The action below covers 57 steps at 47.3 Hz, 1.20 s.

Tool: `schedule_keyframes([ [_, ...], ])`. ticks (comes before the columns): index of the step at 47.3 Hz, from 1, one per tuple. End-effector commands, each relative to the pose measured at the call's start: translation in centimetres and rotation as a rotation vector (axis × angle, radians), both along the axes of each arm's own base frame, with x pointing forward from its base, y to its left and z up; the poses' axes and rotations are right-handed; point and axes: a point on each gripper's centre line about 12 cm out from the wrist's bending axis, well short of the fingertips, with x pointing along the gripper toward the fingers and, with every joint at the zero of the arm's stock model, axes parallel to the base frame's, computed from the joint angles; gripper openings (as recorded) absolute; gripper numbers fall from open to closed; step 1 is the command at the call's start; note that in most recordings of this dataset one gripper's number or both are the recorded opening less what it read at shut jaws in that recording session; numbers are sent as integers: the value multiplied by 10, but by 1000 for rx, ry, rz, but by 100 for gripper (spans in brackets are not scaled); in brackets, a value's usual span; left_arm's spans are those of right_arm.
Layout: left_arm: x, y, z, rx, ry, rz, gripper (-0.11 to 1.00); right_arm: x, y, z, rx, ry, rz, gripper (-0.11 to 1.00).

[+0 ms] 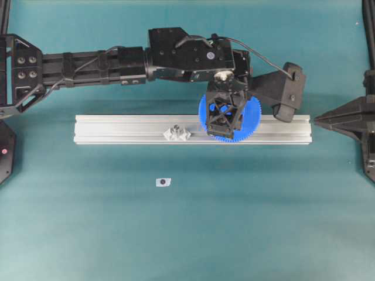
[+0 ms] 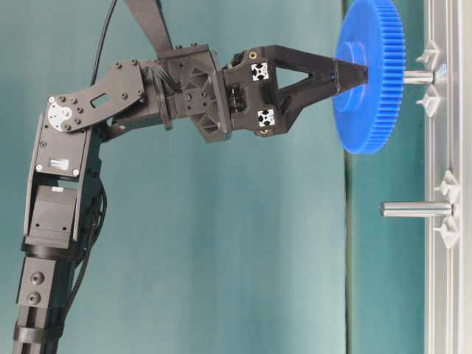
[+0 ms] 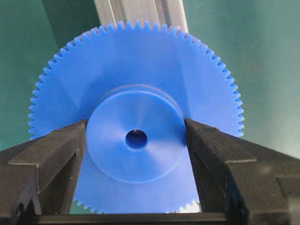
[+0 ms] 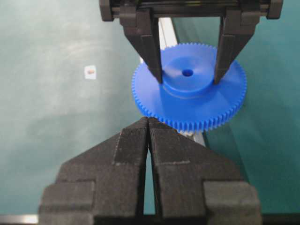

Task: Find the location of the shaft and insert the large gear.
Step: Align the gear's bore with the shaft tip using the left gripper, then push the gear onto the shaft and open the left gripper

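My left gripper (image 1: pixel 225 127) (image 2: pixel 355 74) (image 3: pixel 136 126) is shut on the raised hub of the large gear (image 1: pixel 253 117) (image 2: pixel 369 96) (image 3: pixel 136 65) (image 4: pixel 187 96), a bright blue toothed disc held flat over the rail. The shaft (image 2: pixel 418 76), a metal peg, stands on the rail right under the gear, in line with its hub. The gear hides the shaft's tip, so I cannot tell if it has entered the centre hole. My right gripper (image 1: pixel 317 120) (image 4: pixel 149 121) is shut and empty, just right of the rail's end.
The aluminium rail (image 1: pixel 117 129) (image 2: pixel 442 295) lies across the table. A second metal peg (image 1: pixel 177 133) (image 2: pixel 417 209) with a dark tip stands on it, left of the gear. A small white marker (image 1: pixel 163 182) (image 4: pixel 90 71) lies on the green table in front.
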Motion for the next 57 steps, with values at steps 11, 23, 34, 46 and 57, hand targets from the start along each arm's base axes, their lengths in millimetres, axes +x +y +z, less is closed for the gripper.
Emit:
schedule_keyframes([
  [11, 5, -7, 28, 20, -93, -28, 87, 2, -1, 5, 5, -11, -5, 3],
  [23, 5, -8, 29, 17, -91, -19, 85, 2, 0, 4, 5, -10, -3, 3],
  [34, 2, -9, 42, 12, -92, -5, 85, 2, -1, 4, 5, -10, -5, 3],
  [46, 3, -8, 53, 12, -88, -1, 85, 2, 0, 5, 6, -13, -4, 3],
  [57, 5, -3, 47, 10, -78, 9, 85, 2, 0, 5, 6, -11, -4, 3],
])
